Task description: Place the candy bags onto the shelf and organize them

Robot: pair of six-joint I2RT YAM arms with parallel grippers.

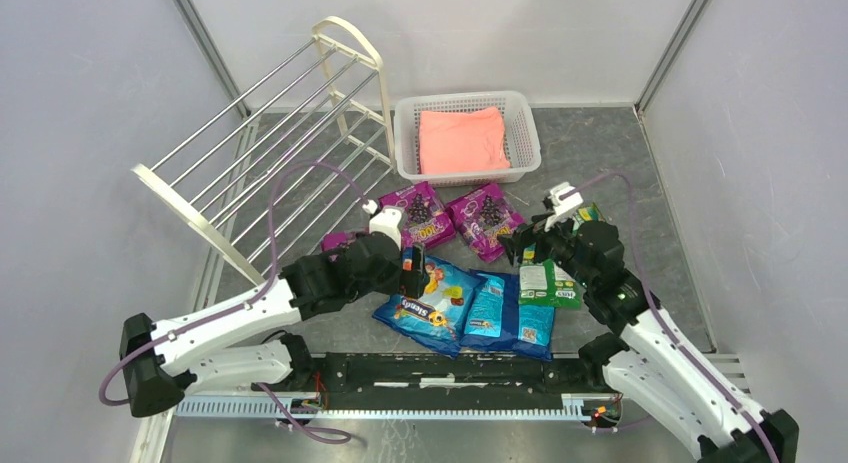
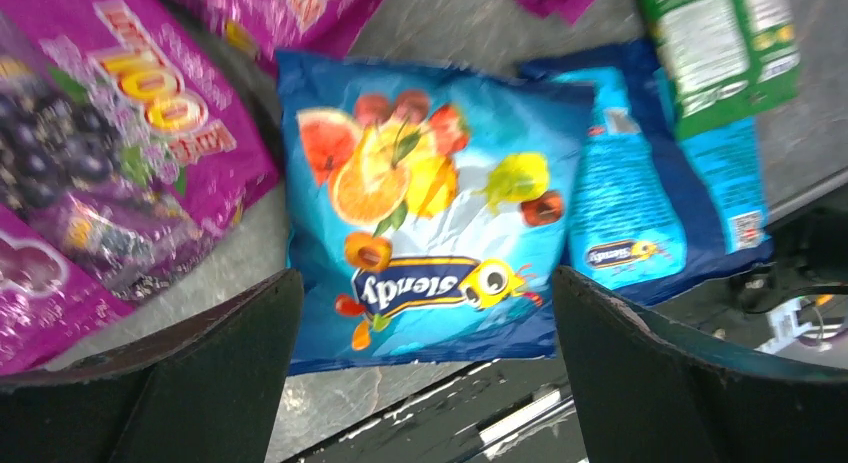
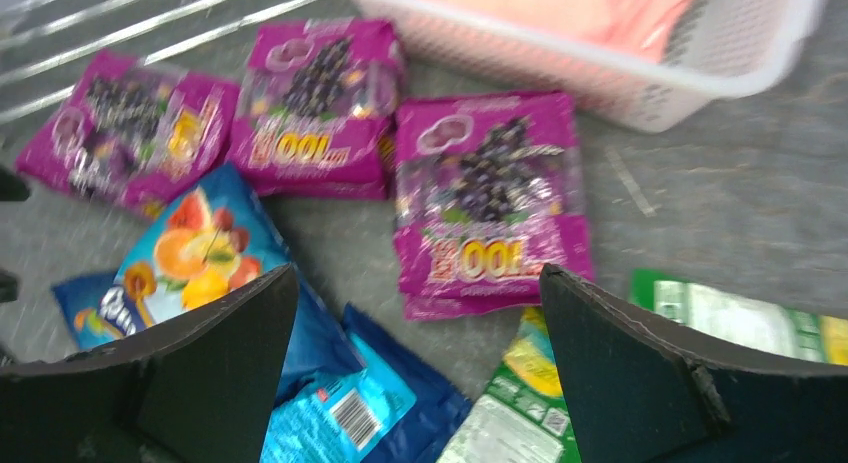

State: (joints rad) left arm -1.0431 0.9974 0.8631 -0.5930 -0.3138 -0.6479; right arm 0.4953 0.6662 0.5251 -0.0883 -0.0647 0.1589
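Observation:
The cream-white shelf [image 1: 270,133] lies tilted at the back left, with no bags on it. The candy bags lie on the floor. The large blue fruit bag [image 1: 432,301] [image 2: 430,213] and another blue bag [image 1: 490,308] [image 1: 535,323] are near the front. Three purple grape bags [image 3: 130,133] [image 3: 315,103] [image 3: 490,198] lie behind them. Green-and-white bags [image 1: 548,283] [image 1: 590,213] are on the right, partly under my right arm. My left gripper [image 1: 412,268] [image 2: 425,278] is open and empty above the large blue bag. My right gripper [image 1: 515,245] [image 3: 418,273] is open and empty above the bags.
A white mesh basket [image 1: 410,148] with a folded pink cloth [image 1: 462,140] stands at the back centre. Grey walls enclose the floor. The black base rail [image 1: 440,368] runs along the near edge, close to the blue bags.

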